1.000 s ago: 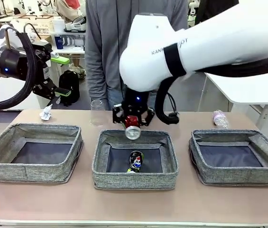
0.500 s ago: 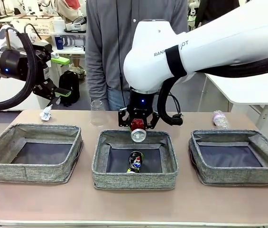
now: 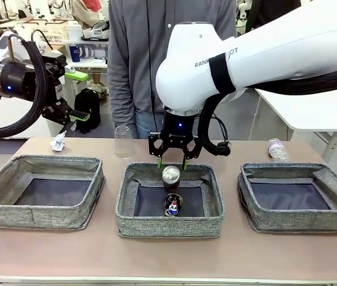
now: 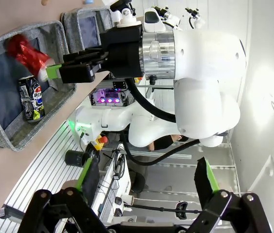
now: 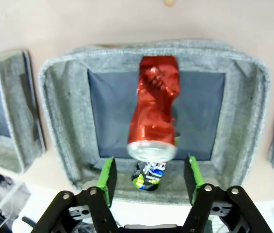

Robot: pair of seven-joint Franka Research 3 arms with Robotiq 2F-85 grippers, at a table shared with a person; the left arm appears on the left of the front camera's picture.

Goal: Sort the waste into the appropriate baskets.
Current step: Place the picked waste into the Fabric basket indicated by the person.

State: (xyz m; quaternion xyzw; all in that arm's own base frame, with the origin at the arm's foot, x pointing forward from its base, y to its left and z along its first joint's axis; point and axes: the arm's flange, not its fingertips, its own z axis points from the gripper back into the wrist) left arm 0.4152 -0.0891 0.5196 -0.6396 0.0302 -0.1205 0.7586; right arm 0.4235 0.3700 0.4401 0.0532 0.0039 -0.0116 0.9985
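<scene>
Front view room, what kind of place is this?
Probably a robot lab: a white right arm and left arm at a table with grey baskets, and cluttered shelves behind the person.

Glossy metal red can (image 5: 153,107); matt woven-cloth basket (image 3: 168,227).

front view: fixed at the robot's edge of the table (image 3: 168,256), fairly near, facing across the three baskets (image 3: 40,208) toward a person (image 3: 138,59) at the far side. left wrist view: raised off to one side, rolled sideways, looking past the fingers (image 4: 89,177) of the left gripper (image 4: 147,160) at the right arm (image 4: 195,73), farther off. right wrist view: close above, pointing straight down into the middle basket (image 5: 64,121). shared by all three: that basket, the red can (image 5: 155,111), the dark blue can (image 5: 149,177).
</scene>
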